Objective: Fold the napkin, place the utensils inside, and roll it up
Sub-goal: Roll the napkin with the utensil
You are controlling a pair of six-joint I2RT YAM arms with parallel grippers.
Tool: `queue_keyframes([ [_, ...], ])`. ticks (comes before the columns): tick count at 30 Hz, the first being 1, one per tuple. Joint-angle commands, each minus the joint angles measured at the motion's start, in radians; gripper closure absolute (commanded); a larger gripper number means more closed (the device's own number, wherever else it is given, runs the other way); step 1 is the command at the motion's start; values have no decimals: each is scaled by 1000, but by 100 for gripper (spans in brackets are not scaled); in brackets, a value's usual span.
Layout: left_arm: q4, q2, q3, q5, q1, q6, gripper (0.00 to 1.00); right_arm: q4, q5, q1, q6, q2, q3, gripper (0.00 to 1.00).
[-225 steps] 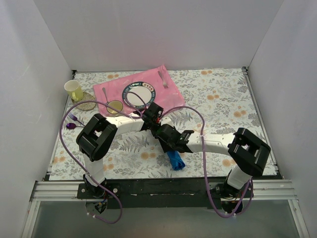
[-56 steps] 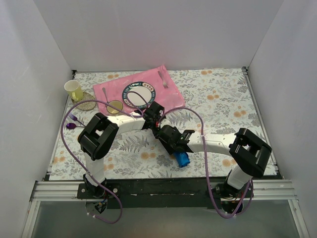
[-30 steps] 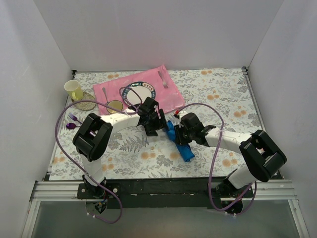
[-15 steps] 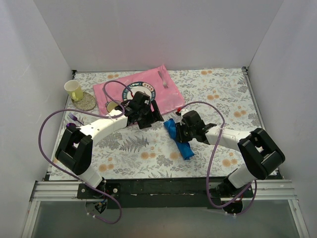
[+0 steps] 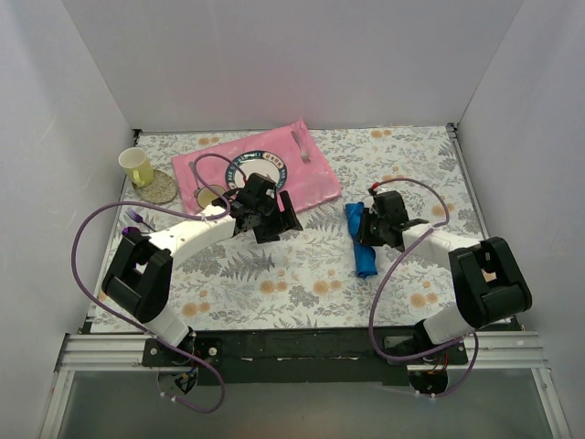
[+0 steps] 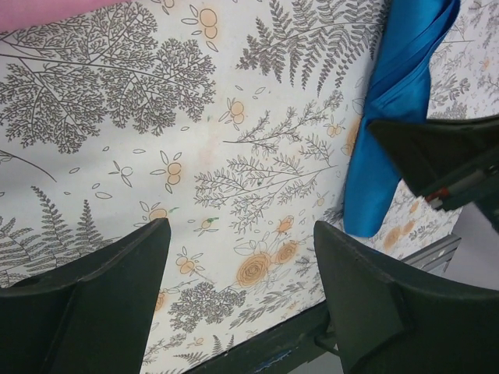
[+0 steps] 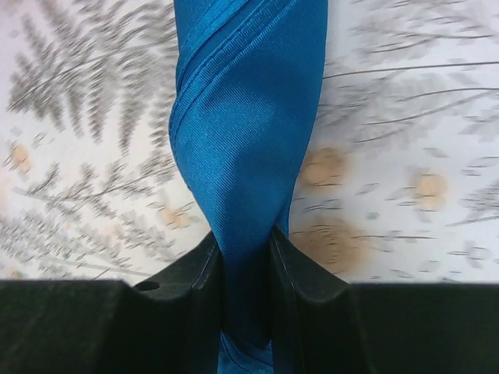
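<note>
The blue napkin is bunched into a twisted strip on the flowered table, right of centre. My right gripper is shut on its upper part; in the right wrist view the cloth runs up from between the closed jaws. My left gripper is open and empty near the pink mat's front edge, well left of the napkin. In the left wrist view its jaws stand wide apart over bare table, with the napkin at the right. A small gold cup stands on the mat's left front corner, partly hidden by a cable.
The pink mat carries a plate and a silver fork. A yellow cup and a coaster stand at the back left. A purple fork and spoon lie at the left edge.
My right gripper has pulled the napkin to the right, away from the table's middle. My left gripper, earlier close beside the right one, has drawn back toward the mat and opened.
</note>
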Motion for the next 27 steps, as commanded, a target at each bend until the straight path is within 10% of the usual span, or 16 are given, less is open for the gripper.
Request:
queue_keyframes([
  [1,24,-77,-11,51,3,44,26,-175,115,-120,-4,55,15,69],
  [8,17,-131,-38,110,3,90,26,-182,125,-322,110,138,103,68],
  [27,-32,-298,-46,-22,-101,178,22,-416,288,-382,358,507,678,66],
])
